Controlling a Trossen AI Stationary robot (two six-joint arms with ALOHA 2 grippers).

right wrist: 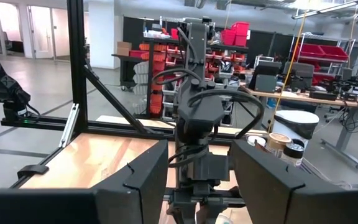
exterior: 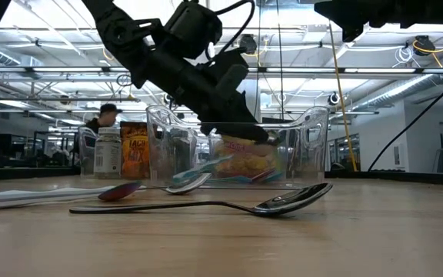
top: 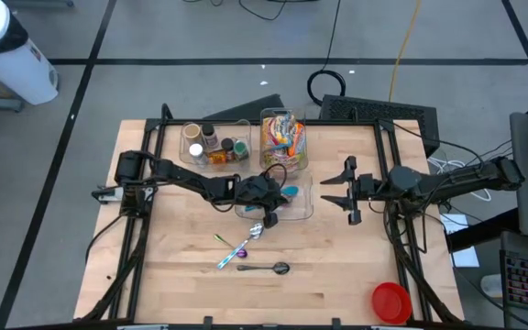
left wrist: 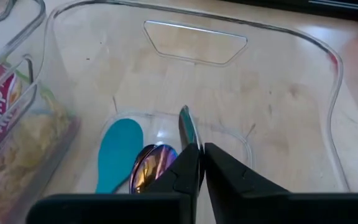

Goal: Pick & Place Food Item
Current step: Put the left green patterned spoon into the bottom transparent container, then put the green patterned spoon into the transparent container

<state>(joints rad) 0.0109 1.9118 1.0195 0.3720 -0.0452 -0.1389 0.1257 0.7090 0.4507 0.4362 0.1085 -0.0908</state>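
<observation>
So the left gripper [left wrist: 201, 163] sits low center inside the clear bin [left wrist: 328, 81], jaws pinched on a spoon [left wrist: 187, 129] handle. Release looks next; right gripper [top: 348, 190] waits half-open, center-right.

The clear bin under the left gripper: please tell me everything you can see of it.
The clear bin looks like transparent plastic, with rounded corners and a handle cutout in one wall. It stands upright on the wooden table, beside the snack container. Inside lie a teal spoon and an iridescent spoon. The left gripper reaches into it, fingers nearly closed on a thin utensil handle.
</observation>
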